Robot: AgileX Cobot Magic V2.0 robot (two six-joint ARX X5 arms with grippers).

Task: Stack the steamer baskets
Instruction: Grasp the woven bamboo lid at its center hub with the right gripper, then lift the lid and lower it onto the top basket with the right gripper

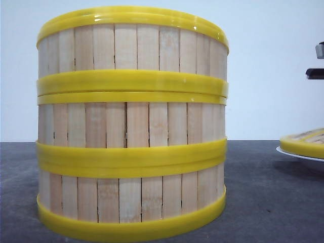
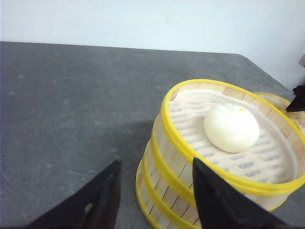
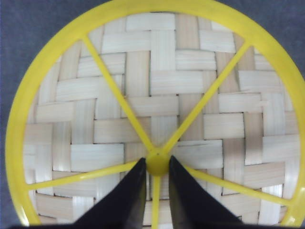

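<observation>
Right gripper [image 3: 157, 183] hangs straight over the woven lid [image 3: 157, 109], its fingers pinched tight on the yellow centre knob [image 3: 157, 163]. Left gripper [image 2: 155, 193] hovers beside the stack, jaws spread wide. The three steamer baskets [image 1: 131, 124], pale slats and glossy yellow bands, stand stacked on the grey table [image 1: 263, 202], a white bun [image 2: 231, 127] inside the top one.

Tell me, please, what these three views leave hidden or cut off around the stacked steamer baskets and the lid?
- Lower two steamer baskets: contents hidden by the top basket in every view; only its bun shows.
- Lid: in the front view the right edge cuts it off on the white plate.
- Right gripper: its fingers flank the lid's hub; whether they pinch it is unclear.
- Left gripper: finger bases run off the frame's edge.
</observation>
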